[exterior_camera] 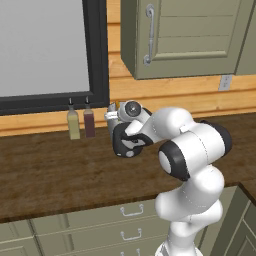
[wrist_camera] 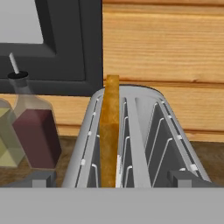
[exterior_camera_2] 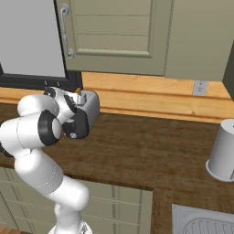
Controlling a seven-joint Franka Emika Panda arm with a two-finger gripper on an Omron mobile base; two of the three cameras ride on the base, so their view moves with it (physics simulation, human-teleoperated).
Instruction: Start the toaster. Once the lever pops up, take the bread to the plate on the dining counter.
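Note:
The silver two-slot toaster (wrist_camera: 144, 131) stands on a dark wood counter (exterior_camera: 50, 170) against the wall. The bread (wrist_camera: 110, 135) stands upright in its left slot, its orange-brown crust rising above the rim. My gripper (wrist_camera: 116, 179) hovers open just above the toaster's near end, with the left fingertip (wrist_camera: 43, 178) outside the left long side, the right one over the right slot and rim, and nothing between the fingers. In the base views my wrist covers the toaster (exterior_camera: 112, 120) (exterior_camera_2: 91, 107) from above. I cannot make out the lever. The plate and the dining counter are out of view.
Two slim bottles (exterior_camera: 74, 125) (exterior_camera: 89, 122) stand just left of the toaster under a dark window frame (exterior_camera: 97, 60). A wall cabinet (exterior_camera: 190, 40) hangs overhead. Far right are a grey canister (exterior_camera_2: 223, 151) and a sink (exterior_camera_2: 205, 224).

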